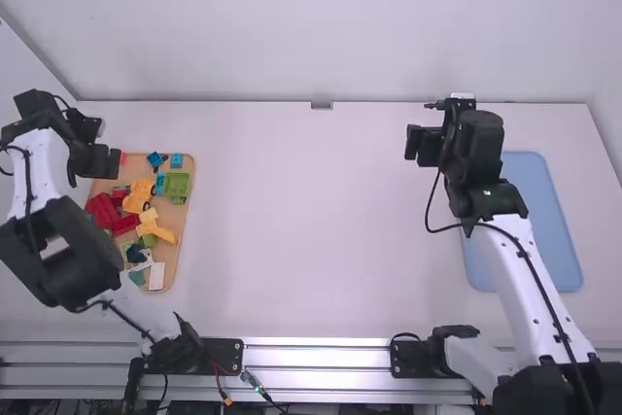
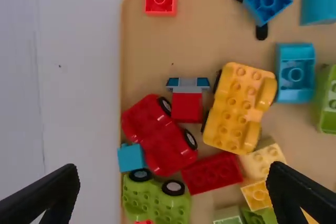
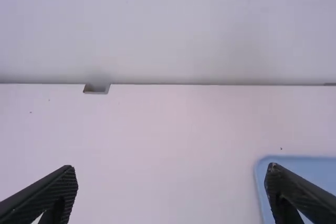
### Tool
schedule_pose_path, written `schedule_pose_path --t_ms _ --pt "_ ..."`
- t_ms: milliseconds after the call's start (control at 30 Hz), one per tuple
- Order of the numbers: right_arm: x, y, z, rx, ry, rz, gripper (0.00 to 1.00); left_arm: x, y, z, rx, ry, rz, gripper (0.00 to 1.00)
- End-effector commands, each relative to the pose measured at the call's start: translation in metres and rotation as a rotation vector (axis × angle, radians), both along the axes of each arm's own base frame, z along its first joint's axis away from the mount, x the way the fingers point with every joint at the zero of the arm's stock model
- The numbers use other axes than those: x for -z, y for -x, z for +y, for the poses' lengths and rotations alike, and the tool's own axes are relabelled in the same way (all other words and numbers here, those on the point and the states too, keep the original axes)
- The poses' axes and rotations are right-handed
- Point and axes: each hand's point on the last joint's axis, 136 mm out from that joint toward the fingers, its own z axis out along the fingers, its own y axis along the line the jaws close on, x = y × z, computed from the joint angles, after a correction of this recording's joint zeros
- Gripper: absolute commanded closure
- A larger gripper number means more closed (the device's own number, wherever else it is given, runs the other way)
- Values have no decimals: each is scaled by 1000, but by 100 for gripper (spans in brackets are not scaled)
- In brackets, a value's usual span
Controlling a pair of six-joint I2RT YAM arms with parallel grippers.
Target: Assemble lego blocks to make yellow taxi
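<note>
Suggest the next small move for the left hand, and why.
Probably ease the left hand over the yellow wheeled piece to line up a grasp: the hand is open and empty, and this piece suits a yellow taxi's base.

One bench [image 1: 311, 221] carries one wooden tray [image 2: 147, 61] and one blue tray [image 1: 530, 225]. There are three wheeled car blocks: one yellow [image 2: 231, 111], one red [image 2: 157, 137], one green [image 2: 170, 208]; two pale yellow bricks [image 2: 257, 195]; one small square red brick [image 2: 160, 6]. Remaining blocks overlap too much to count.
</note>
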Motion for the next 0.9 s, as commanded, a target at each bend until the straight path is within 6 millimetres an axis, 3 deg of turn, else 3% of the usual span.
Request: schedule_pose_path --t_ms 0,167,300,400,567,733,867 --pt "-13 -8 6 -7 -10 -20 3 19 -2 11 51 11 64 3" --pt "-16 -15 17 -33 -12 -27 1 62 -8 20 100 50 136 1" --pt "-19 -17 20 -36 -10 -40 1 86 -18 8 130 122 135 0" --pt "-18 -17 20 -35 -11 -40 1 96 -22 2 137 136 147 1" --pt "-18 -16 20 -38 -12 -37 1 100 -45 -15 168 112 129 0" --pt "-17 -16 20 -37 -11 -33 1 104 -51 -32 196 113 152 2" --pt "-17 -16 20 -38 -11 -33 1 108 -45 -24 106 63 181 12"
